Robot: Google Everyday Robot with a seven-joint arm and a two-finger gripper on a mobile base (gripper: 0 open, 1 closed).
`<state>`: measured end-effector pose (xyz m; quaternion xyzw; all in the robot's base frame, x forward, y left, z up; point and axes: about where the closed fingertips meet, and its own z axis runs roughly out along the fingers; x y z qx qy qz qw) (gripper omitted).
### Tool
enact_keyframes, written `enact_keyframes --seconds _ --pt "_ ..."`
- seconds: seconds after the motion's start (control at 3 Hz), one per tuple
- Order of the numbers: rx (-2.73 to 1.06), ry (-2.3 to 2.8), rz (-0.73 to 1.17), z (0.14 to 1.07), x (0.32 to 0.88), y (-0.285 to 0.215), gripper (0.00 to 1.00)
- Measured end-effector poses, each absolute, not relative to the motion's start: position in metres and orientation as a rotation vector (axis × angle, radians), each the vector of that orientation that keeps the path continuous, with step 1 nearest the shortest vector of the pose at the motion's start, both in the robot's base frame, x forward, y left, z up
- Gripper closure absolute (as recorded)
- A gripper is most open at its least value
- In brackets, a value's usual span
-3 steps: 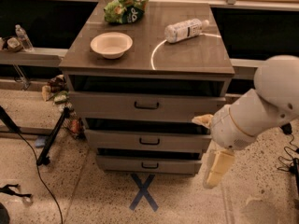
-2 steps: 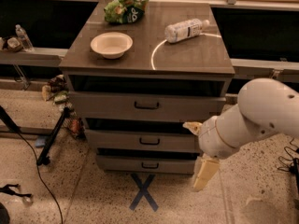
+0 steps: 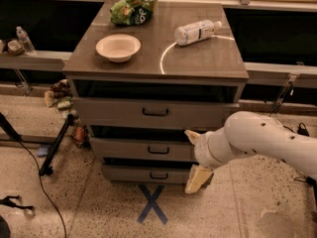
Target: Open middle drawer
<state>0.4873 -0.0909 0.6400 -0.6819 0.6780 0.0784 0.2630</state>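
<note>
Gripper [image 3: 190, 161]: hangs low in front of the right side of the cabinet [image 3: 208, 66], at the end of a thick white arm [image 3: 267, 140] entering from the right edge. Stands wide, with nothing held. Upper cream finger [image 3: 191, 136]: points up and left, overlapping the right end of the middle drawer [image 3: 133, 148]. Lower finger [image 3: 198, 178]: points down, across the right end of the bottom drawer [image 3: 129, 173]. Contact with either front: cannot tell.

Middle drawer: sits second of three grey-brown fronts, below the top drawer [image 3: 114, 112] and above the bottom drawer. Carries a small black bar handle [image 3: 158, 150] at centre, left of the gripper and apart from it. Shows a dark slot along the upper edge of the front.

Cabinet top:
- Pale bowl [image 3: 118, 47]: stands upright near the front left.
- Green snack bag [image 3: 132, 10]: lies at the rear left, behind the bowl.
- Clear plastic bottle [image 3: 197, 32]: lies on its side at the rear right, cap toward the right.
- Thin white arc [image 3: 165, 58]: curves from beside the bottle toward the front edge.

Floor, speckled:
- Blue tape X [image 3: 152, 204]: lies just in front of the bottom drawer, down and left of the lower finger.
- Black stand leg [image 3: 55, 145] and black cable [image 3: 34, 175]: lie left of the cabinet.
- Small clutter [image 3: 59, 94]: rests beside the lower left corner of the cabinet.

Left ledge: holds a small water bottle [image 3: 25, 39], upright, well apart from the cabinet.
</note>
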Motion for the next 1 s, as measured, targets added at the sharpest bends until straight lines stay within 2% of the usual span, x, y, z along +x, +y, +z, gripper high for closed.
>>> enact_keyframes --seconds 0.33,1.0 --pt "-1.846 1.834 0.213 0.640 0.487 -0.091 0.00" --pt "-1.818 1.872 0.241 0.556 0.515 -0.110 0.00"
